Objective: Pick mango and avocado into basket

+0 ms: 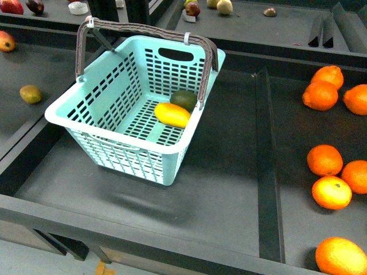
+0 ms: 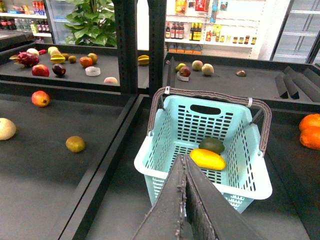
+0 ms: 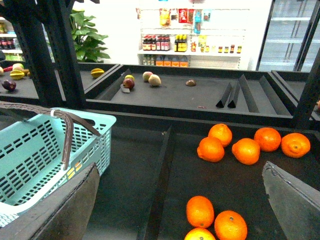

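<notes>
The turquoise basket (image 1: pixel 109 123) stands on the dark shelf with its brown-grey handles up. Inside it, against the right wall, lie the yellow-orange mango (image 1: pixel 172 114) and the dark green avocado (image 1: pixel 184 99), touching each other. The left wrist view shows the same basket (image 2: pixel 150 165), mango (image 2: pixel 207 159) and avocado (image 2: pixel 212 145) beyond my left gripper (image 2: pixel 183 159), which is shut with nothing held. My right gripper (image 3: pixel 185 192) is open and empty above the shelf, with the basket (image 3: pixel 30 150) on one side and oranges on the other. Neither arm appears in the front view.
Several oranges (image 1: pixel 330 160) lie in the right-hand bay beyond a raised divider (image 1: pixel 266 166). A small olive-brown fruit (image 1: pixel 30 94) sits in the left bay. More fruit lies on the back shelves (image 1: pixel 241 23). Black upright posts (image 2: pixel 135 45) stand behind the basket.
</notes>
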